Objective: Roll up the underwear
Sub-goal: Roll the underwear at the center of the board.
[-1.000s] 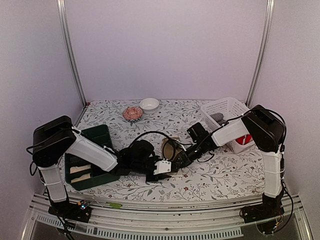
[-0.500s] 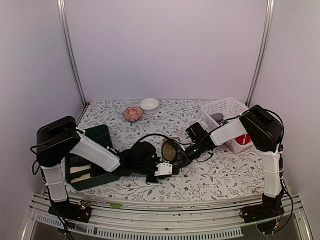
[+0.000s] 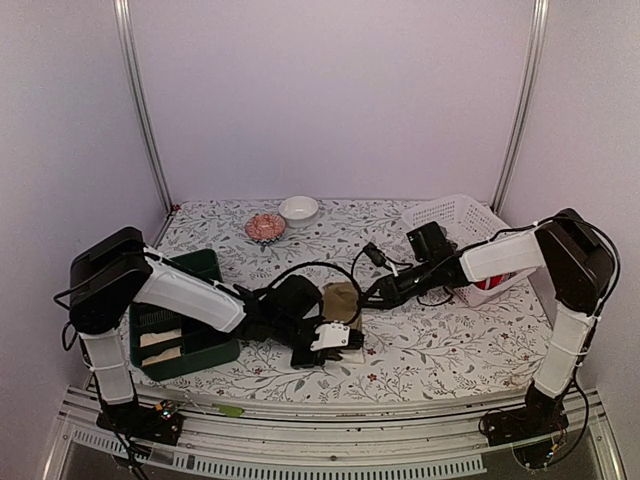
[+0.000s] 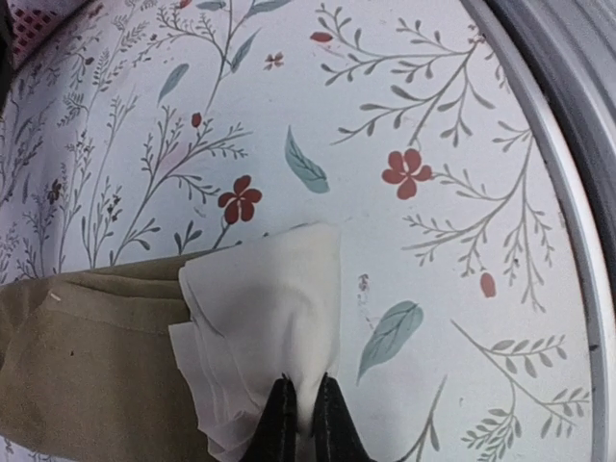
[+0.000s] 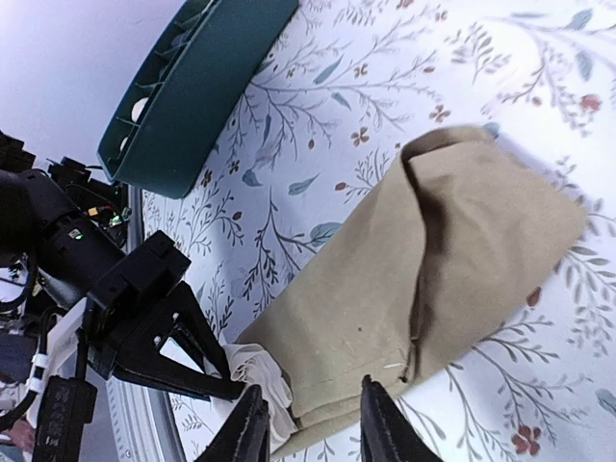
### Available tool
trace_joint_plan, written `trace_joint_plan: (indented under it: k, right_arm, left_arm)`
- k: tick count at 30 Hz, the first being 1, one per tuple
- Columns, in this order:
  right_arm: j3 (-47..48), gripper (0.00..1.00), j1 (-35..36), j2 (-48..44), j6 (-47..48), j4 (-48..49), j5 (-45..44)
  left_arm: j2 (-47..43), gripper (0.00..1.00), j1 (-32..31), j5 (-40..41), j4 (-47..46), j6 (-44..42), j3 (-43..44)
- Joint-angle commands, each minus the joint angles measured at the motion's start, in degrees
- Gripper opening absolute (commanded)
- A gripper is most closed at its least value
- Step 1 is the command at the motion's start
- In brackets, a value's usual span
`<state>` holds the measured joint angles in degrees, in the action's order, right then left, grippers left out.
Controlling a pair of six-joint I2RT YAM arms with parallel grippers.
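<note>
The khaki-tan underwear (image 3: 340,298) lies flat and folded on the floral table, and shows in the right wrist view (image 5: 433,260) and the left wrist view (image 4: 87,356). A white cloth piece (image 4: 269,308) sticks out from its near end. My left gripper (image 3: 335,338) is shut on this white cloth (image 5: 255,371), its fingertips (image 4: 281,423) pinching a fold. My right gripper (image 5: 313,423) is open and empty, hovering beside the khaki garment; in the top view it (image 3: 375,294) sits at the garment's right side.
A dark green bin (image 3: 190,320) with cream garments (image 3: 160,345) stands at the left, also in the right wrist view (image 5: 202,77). A white basket (image 3: 460,212) stands at the back right behind the right arm. A white bowl (image 3: 298,208) and a pink dish (image 3: 265,227) stand at the back.
My right arm has drawn back to the right, off the khaki garment. My left gripper has stayed in place.
</note>
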<state>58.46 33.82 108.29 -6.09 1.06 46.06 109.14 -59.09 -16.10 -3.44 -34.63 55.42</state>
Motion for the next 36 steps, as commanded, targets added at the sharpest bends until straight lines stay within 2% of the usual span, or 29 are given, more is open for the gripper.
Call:
trace_joint_plan:
  k: [1,7,14,17,22,27,32,36]
  right_arm:
    - [-8.9,0.36,0.0,-8.9,0.9,4.8,-6.7]
    - [-21.2,0.36,2.3,-21.8,0.3,8.0,-10.5]
    - [-27.2,0.39,11.9,-29.0,-0.2,10.4,-16.8]
    - [-26.5,0.41,15.8,-28.1,1.8,10.9,-19.0]
    - [-22.5,0.44,20.6,-22.5,8.4,10.5,-19.6]
    - [-18.1,0.46,22.9,-15.4,13.6,9.8,-20.2]
    - [-15.7,0.47,23.2,-11.3,14.9,10.4,-20.7]
    - [-14.3,0.39,23.3,-8.3,15.7,9.8,-19.8]
  left_arm:
    - [-0.6,0.0,-0.2,-8.2,11.6,4.6,0.2]
    - [1.6,0.0,2.7,-19.8,18.1,8.8,3.8]
    - [10.5,0.0,9.7,-30.8,26.9,11.4,11.2]
    - [14.2,0.0,11.0,-33.1,31.3,10.3,14.8]
    - [16.5,0.0,11.4,-34.6,31.7,10.7,16.2]
    - [17.4,0.0,11.5,-34.6,32.1,10.6,16.6]
    - [17.3,0.0,11.5,-34.2,31.9,10.7,16.5]
    - [17.3,0.0,11.6,-33.6,31.7,10.7,16.6]
